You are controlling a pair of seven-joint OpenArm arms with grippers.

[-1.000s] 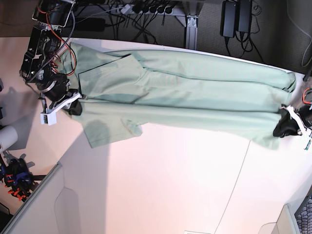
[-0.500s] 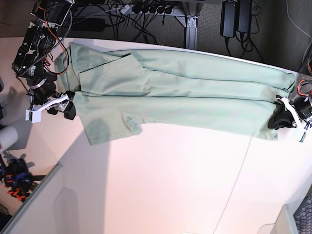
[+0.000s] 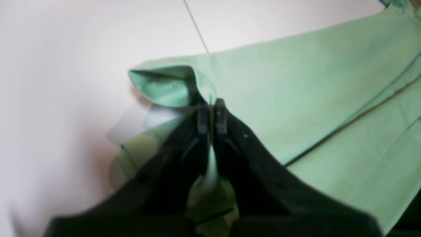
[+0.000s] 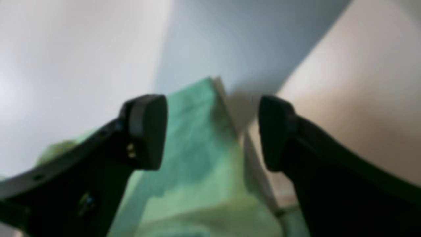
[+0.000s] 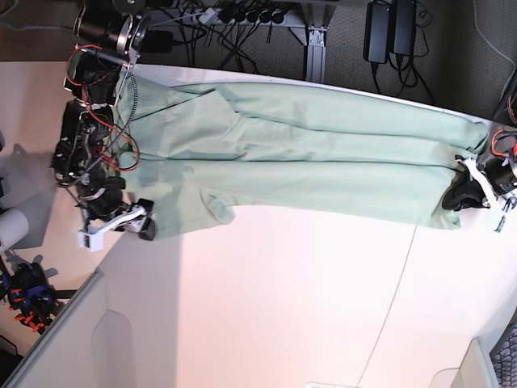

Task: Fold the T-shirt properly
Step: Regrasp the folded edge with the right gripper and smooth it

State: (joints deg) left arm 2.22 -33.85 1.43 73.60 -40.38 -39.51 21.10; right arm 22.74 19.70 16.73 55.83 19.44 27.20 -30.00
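The pale mint-green T-shirt (image 5: pixel 307 153) lies stretched across the table from left to right, folded lengthwise into a long band. My left gripper (image 5: pixel 467 196) is at the shirt's right end. In the left wrist view it (image 3: pixel 210 113) is shut on a raised fold of the shirt (image 3: pixel 296 98). My right gripper (image 5: pixel 123 227) is at the shirt's near left corner. In the right wrist view it (image 4: pixel 212 131) is open, with its fingers (image 4: pixel 148 131) either side of the shirt's edge (image 4: pixel 197 158). Collar, buttons and label do not show.
Power strips and cables (image 5: pixel 242 16) hang behind the table's far edge. A white cylinder (image 5: pixel 10 229) and orange-black clamps (image 5: pixel 28 299) stand off the left side. A grey panel (image 5: pixel 73 339) sits at the near left. A thin seam (image 5: pixel 396 299) crosses the tabletop.
My right gripper has moved from the shirt's left edge toward the near left corner. My left gripper has stayed at the right end, shifting only slightly.
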